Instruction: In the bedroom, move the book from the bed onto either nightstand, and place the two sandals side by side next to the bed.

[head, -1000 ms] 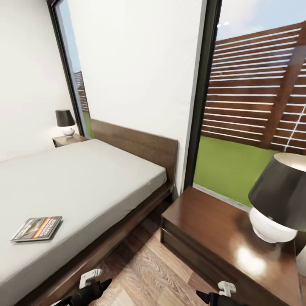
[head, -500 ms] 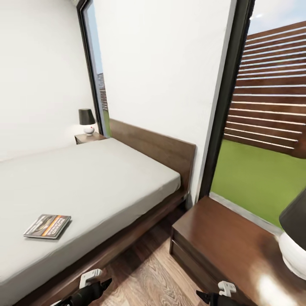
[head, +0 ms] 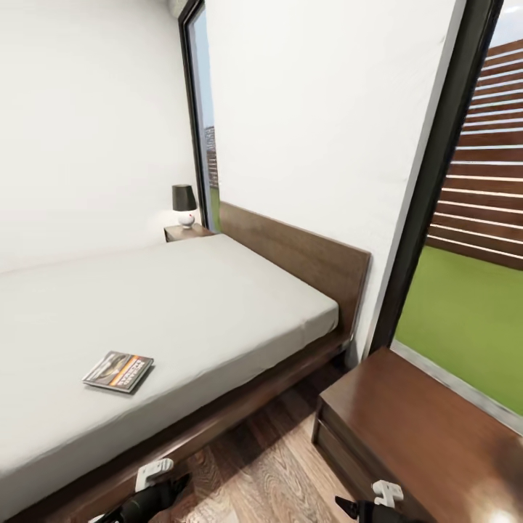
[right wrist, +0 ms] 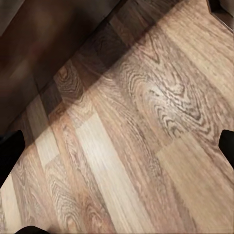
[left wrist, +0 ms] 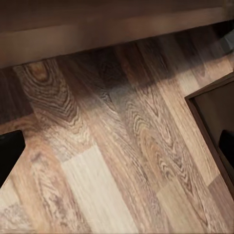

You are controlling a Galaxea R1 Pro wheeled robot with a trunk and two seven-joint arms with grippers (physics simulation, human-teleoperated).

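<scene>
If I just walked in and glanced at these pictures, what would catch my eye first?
Probably the big grey bed, which takes up most of the head view, with a small book lying alone near its front edge. Next, the tall window at right, showing green grass and a slatted fence, above a glossy dark nightstand. A little black-shaded lamp stands in the far corner past the bed.
</scene>
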